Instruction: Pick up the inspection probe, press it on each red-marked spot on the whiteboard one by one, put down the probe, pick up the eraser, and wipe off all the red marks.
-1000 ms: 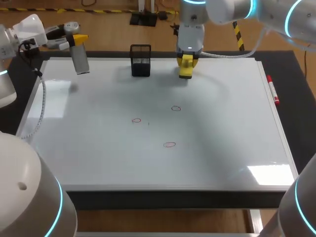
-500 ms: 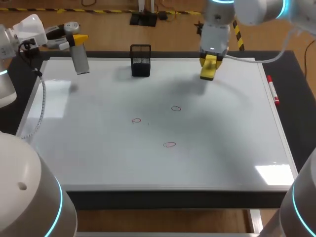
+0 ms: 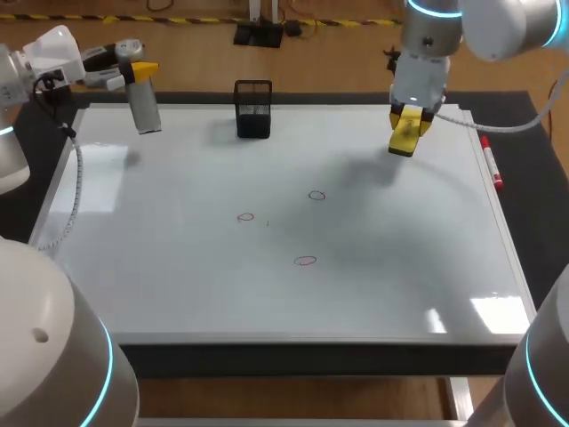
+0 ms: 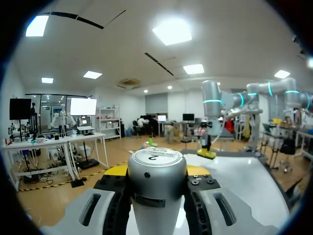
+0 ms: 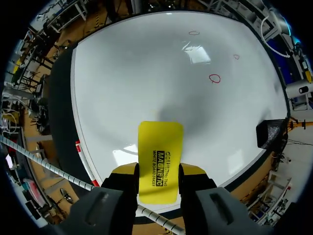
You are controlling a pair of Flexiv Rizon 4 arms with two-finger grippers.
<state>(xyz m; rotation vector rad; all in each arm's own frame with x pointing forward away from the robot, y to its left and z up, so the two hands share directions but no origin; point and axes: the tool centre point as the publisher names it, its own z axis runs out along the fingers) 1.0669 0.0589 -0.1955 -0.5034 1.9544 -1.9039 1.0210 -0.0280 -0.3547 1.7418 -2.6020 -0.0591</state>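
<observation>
Three red rings on the whiteboard (image 3: 400, 285), none wiped yet: one (image 3: 317, 196) nearest the eraser (image 3: 404, 139), one (image 3: 246, 217) farther off toward the left arm's side, one (image 3: 305, 261) farther again toward the near edge. All well apart from the eraser, none touched by it.

Looks like just before the probing step. Right gripper (image 3: 410, 117) clamped on the eraser, one yellow finger on each long side, most of the yellow block sticking out past the fingertips. Held over the far right part of the board, and not pressed on it, judging by the shadow lying apart from it. Right arm bent in from the right corner, wrist pointing down, a bit tilted.

Next, most likely: bring the probe in over the board with the left arm, the eraser held clear. Calls for good aim and a soft push, so as to miss none of the rings.

Odd bit: eraser picked up before the probing. Left gripper (image 3: 140, 73) closed on the probe, a finger on each side of the silver tube. Tube upright, lower end over the far left corner, seemingly off the surface. Black mesh cup (image 3: 253, 108) between the two grippers, at the far edge.
</observation>
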